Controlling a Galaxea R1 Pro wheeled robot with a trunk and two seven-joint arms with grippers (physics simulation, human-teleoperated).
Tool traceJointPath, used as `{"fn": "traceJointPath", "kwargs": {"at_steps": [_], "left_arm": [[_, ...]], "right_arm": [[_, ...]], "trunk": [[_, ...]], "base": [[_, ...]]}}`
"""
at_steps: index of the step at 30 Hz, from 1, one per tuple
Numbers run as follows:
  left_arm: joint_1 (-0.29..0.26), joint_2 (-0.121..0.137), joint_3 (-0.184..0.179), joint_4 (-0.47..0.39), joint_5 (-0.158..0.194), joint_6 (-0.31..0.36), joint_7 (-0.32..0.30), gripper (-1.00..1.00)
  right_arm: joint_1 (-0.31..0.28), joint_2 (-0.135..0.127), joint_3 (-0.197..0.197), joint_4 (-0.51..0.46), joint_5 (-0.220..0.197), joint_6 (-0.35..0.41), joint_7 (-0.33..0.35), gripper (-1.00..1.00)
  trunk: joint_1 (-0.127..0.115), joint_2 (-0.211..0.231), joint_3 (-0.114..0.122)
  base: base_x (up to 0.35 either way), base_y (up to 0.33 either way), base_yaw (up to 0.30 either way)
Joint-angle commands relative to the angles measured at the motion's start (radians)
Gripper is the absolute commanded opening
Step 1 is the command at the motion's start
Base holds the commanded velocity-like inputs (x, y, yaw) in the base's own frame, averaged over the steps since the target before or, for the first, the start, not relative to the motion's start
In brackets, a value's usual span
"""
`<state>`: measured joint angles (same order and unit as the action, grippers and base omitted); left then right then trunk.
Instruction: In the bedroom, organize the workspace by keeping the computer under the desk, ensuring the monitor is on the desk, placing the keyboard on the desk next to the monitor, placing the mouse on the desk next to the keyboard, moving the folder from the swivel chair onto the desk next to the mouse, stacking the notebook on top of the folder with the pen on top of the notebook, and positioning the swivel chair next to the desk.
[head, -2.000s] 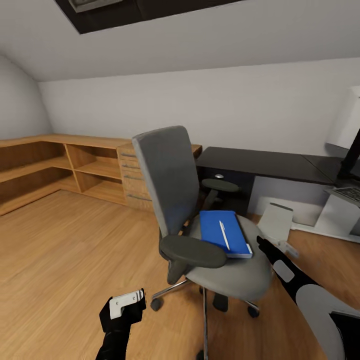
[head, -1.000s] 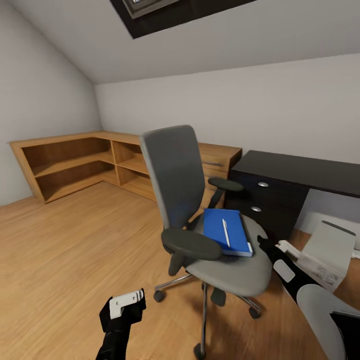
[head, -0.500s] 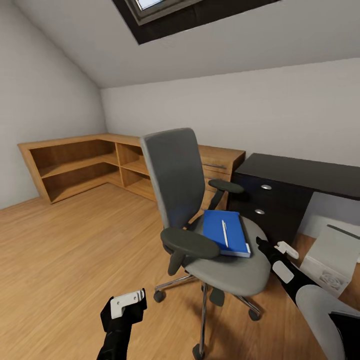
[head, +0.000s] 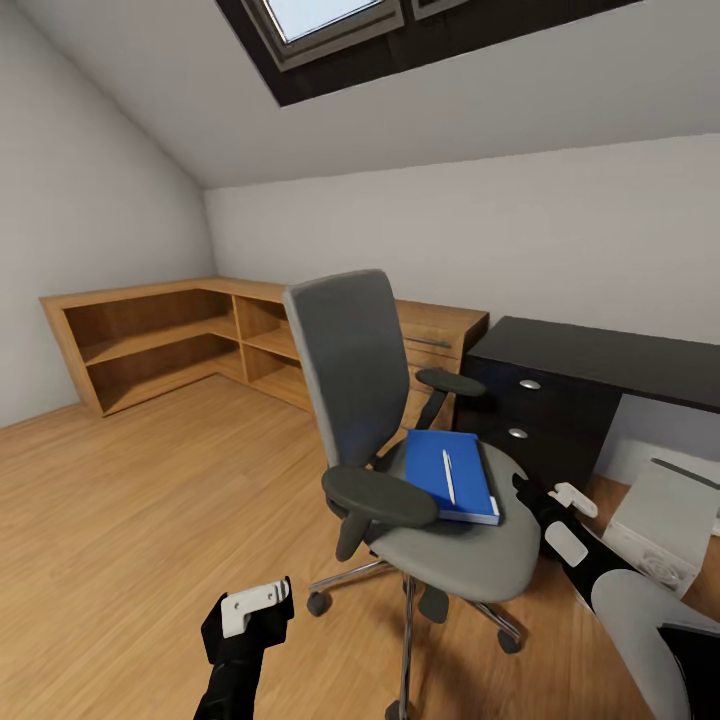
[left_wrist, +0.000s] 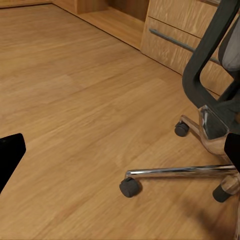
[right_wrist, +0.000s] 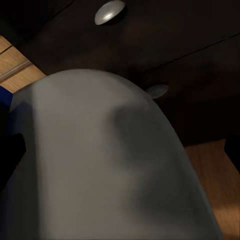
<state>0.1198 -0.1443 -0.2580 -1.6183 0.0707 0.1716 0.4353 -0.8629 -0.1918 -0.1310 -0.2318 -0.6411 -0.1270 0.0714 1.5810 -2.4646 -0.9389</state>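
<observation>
Wooden floor (head: 140, 480), black tabletop (head: 610, 355) behind. Blue folder (head: 445, 472) with pen (head: 448, 475) seen on swivel chair (head: 420, 450). Right gripper (head: 560, 497) beside seat, left gripper (head: 250, 608) low; finger state of both cannot be told.

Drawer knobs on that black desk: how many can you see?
2: an upper knob and a lower knob on the desk drawers behind the swivel chair. More may be hidden.

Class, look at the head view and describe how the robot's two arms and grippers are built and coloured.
The left gripper is black with a pale grey-white finger plate on a black forearm. The right gripper has a white fingertip on a black wrist bearing a light grey rounded patch; further up, that arm widens into a light grey shell with black trim. No cables show.
</observation>
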Motion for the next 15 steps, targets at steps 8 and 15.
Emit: {"fn": "traceJointPath", "kwargs": {"at_steps": [8,15], "left_arm": [[0.000,0.000,-0.001,-0.002,0.007,0.003,0.005,1.00],[0.000,0.000,-0.001,-0.002,0.007,0.004,0.005,1.00]], "right_arm": [[-0.001,0.001,0.001,0.002,-0.008,-0.005,0.007,1.00],[-0.001,0.002,0.003,0.000,-0.008,0.001,0.006,1.00]], "trunk": [[0.000,0.000,-0.001],[0.000,0.000,-0.001]], "base": [[0.000,0.000,0.000],[-0.224,0.000,0.000]]}}
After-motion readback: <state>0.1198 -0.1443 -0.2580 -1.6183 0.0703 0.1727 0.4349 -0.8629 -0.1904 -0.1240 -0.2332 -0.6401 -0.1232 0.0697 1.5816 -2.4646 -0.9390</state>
